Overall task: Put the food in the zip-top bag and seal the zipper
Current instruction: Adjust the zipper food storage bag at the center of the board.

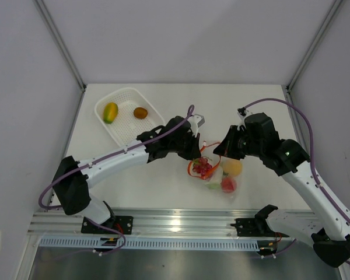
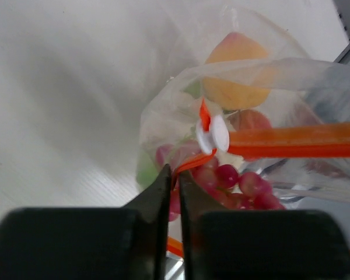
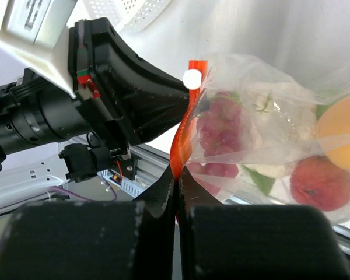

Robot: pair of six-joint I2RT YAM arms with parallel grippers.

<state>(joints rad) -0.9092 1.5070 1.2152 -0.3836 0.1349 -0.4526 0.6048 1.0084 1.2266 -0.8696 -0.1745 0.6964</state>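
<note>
Overhead: clear crinkly plastic zip-top bag (image 1: pixel 219 178) over white desk (image 1: pixel 251 105), toy fruit (image 1: pixel 232 168) bulging inside — yellow-green mango (image 1: pixel 110 112) and brown piece (image 1: pixel 140 112) lie in white mesh basket (image 1: pixel 126 132). Left wrist: left fingers (image 2: pixel 166 186) clamped tight on thin red-orange zipper strip (image 2: pixel 291 140). Right wrist: right fingers (image 3: pixel 170 189) pinch it too.

Bright, even light fills every view, leaving faint shadows on the white table (image 1: pixel 163 186) and a glare spot on the metal rail (image 1: pixel 175 220) at bottom centre. In both wrist views the near fingers (image 2: pixel 154 201) blur, and the bag (image 2: pixel 163 116) looks hazy.
</note>
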